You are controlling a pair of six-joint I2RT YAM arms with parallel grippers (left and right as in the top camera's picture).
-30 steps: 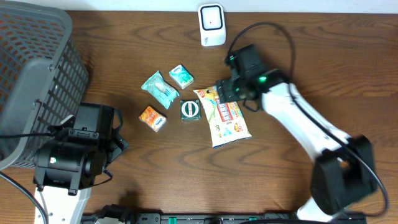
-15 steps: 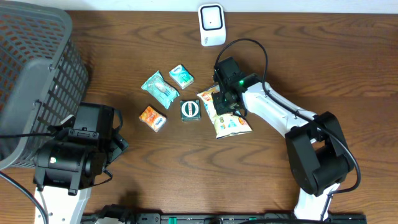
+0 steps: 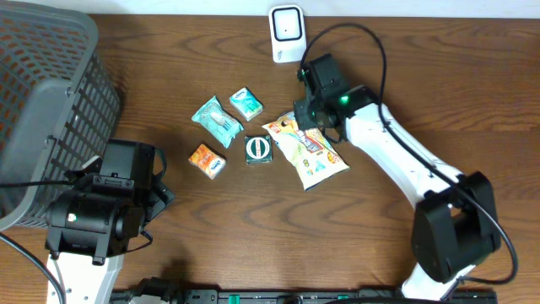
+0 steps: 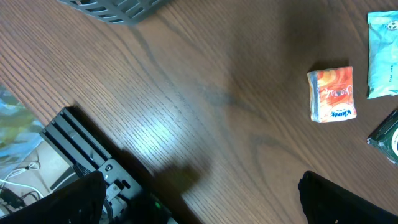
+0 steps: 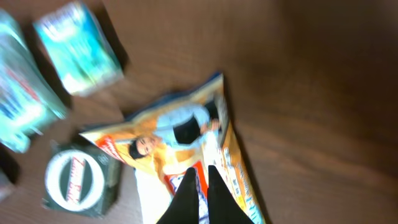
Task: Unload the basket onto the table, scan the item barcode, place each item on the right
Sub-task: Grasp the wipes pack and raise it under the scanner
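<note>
Your snack bag (image 3: pixel 312 154) lies on the table (image 3: pixel 439 76), just beside the square green packet (image 3: pixel 257 149) and below the white scanner (image 3: pixel 287 34). Your right claw (image 5: pixel 200 190) is clenched empty above it. Your left claw (image 3: pixel 160 196) hangs released beside the basket (image 3: pixel 51 101).

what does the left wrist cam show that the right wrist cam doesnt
Left wrist only: a small orange packet, a corner of the grey plastic basket and a black rail. Right wrist only: the yellow and orange snack bag with the right gripper shut empty above it, plus a small teal packet. Both: the dark wooden table and the dark green packet with a round white label.
</note>
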